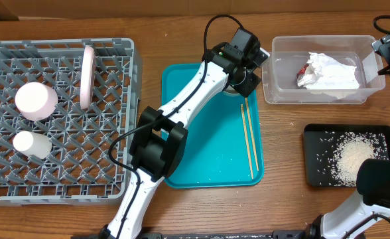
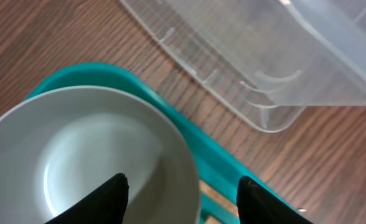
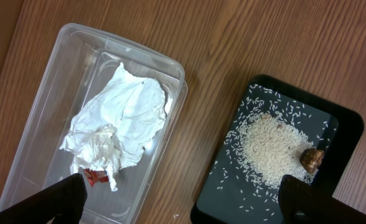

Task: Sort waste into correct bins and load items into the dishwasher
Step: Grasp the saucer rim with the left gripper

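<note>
Grey-green saucer-bowl (image 2: 77,155), rim between parted left tool (image 2: 184,186) fingers, right tool (image 3: 183,196) spread wide

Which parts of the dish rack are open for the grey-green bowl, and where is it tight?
Free: the rack's right half, between the upright plate and its right wall, plus the strip along the near wall. Crowded: the left side, where the pale bowl and white cup sit close.

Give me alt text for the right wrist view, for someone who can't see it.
Looking down on a wooden table: a clear plastic tub holds a crumpled white napkin and a red wrapper, beside a black tray of rice with a brown food scrap. The open right claw frames the bottom edge.
</note>
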